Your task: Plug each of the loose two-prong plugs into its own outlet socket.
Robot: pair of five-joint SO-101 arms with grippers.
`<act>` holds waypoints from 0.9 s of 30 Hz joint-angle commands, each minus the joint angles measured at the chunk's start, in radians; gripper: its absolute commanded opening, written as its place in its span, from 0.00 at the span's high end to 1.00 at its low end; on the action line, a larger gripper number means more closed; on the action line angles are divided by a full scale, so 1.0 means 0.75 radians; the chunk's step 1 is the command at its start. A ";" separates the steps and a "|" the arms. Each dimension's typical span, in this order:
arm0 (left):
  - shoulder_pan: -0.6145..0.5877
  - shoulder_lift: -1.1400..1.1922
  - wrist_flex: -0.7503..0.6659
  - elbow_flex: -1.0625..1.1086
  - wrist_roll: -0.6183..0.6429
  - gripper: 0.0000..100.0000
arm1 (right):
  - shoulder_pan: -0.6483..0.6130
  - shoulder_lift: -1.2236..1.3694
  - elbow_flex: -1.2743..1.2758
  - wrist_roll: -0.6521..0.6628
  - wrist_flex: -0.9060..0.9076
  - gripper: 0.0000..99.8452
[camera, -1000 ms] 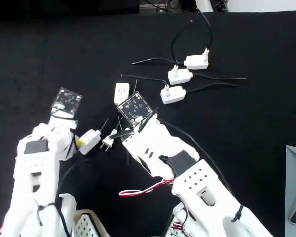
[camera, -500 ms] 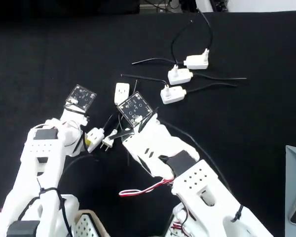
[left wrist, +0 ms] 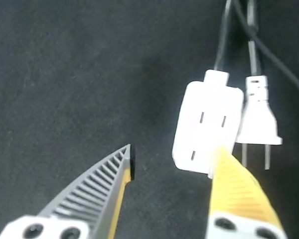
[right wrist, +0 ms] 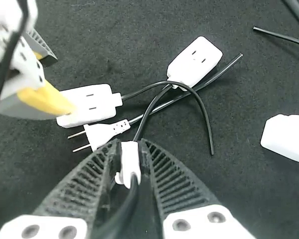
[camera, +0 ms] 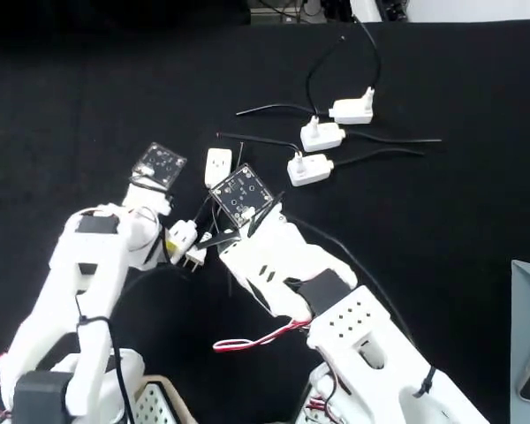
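From above, a socket (camera: 182, 236) and a loose plug (camera: 194, 257) lie on the black table (camera: 442, 230) between the arms. In the left wrist view, the left claw (left wrist: 174, 153) stands wide, its yellow finger (left wrist: 234, 184) against the socket, with the plug just beside. In the right wrist view, the right claw (right wrist: 128, 145) is clamped on a second plug (right wrist: 128, 162).

White outlet socket (left wrist: 207, 129) lies flat, slots up. Loose white two-prong plug (left wrist: 256, 119) lies alongside it, unplugged. A second socket (right wrist: 195, 60) lies near it. A second plug (right wrist: 128, 165), also near it, is clamped in the right gripper (right wrist: 129, 145).
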 commanded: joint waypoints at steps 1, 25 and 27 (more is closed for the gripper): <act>-0.056 -0.006 0.025 -0.060 0.002 0.74 | 0.008 0.001 -0.046 -0.012 -0.020 0.99; -0.187 -0.751 0.282 0.058 0.010 0.74 | 0.008 0.011 -0.105 -0.012 -0.031 0.99; -0.294 -0.802 0.282 0.081 0.012 0.74 | -0.025 0.013 -0.122 -0.012 -0.045 0.99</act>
